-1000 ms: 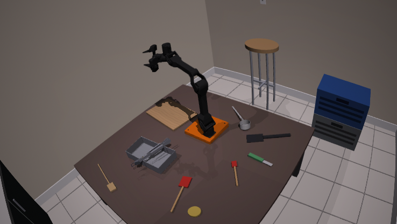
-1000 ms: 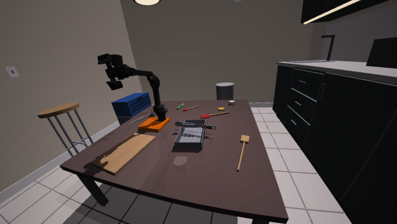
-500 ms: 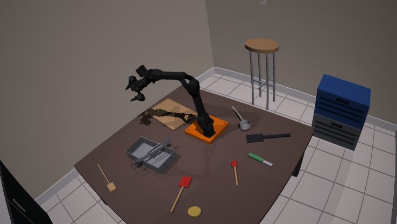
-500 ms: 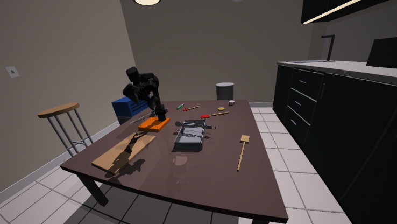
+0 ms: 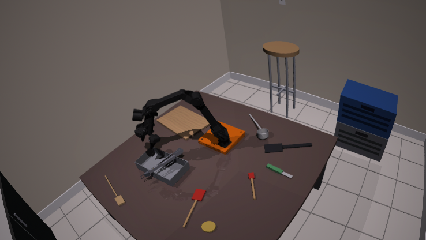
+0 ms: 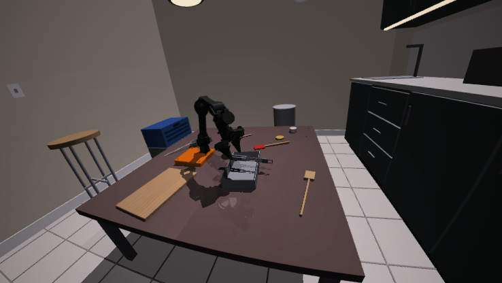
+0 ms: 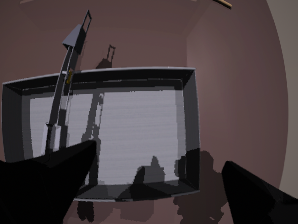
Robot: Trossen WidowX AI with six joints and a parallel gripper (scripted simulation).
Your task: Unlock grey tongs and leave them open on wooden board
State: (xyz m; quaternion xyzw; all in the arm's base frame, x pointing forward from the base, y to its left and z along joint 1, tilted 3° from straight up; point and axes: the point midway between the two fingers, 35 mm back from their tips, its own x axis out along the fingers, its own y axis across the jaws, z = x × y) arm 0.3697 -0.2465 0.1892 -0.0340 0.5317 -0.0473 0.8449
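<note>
The grey tongs (image 5: 163, 160) (image 7: 73, 39) lie closed across the roasting tin (image 5: 179, 176) (image 6: 239, 184) (image 7: 192, 112), with one end sticking out past its rim. Whether the lock is engaged cannot be seen. My gripper (image 5: 155, 153) (image 6: 235, 154) (image 7: 162, 159) is open and empty, pointing down low over the tin. In the wrist view the tongs are left of the gap between the fingers, and the left finger hides their near end. The wooden board (image 5: 179, 119) (image 6: 154, 194) lies flat, with nothing on it but the arm's shadow.
The orange base (image 5: 238, 132) (image 6: 190, 161) stands between the board and a ladle (image 5: 262, 133). A wooden spatula (image 5: 119, 200) (image 6: 309, 175) and a red spatula (image 5: 198, 194) (image 6: 259, 147) lie near the tin. A black spatula (image 5: 273, 147) and a green-handled knife (image 5: 274, 168) are farther off.
</note>
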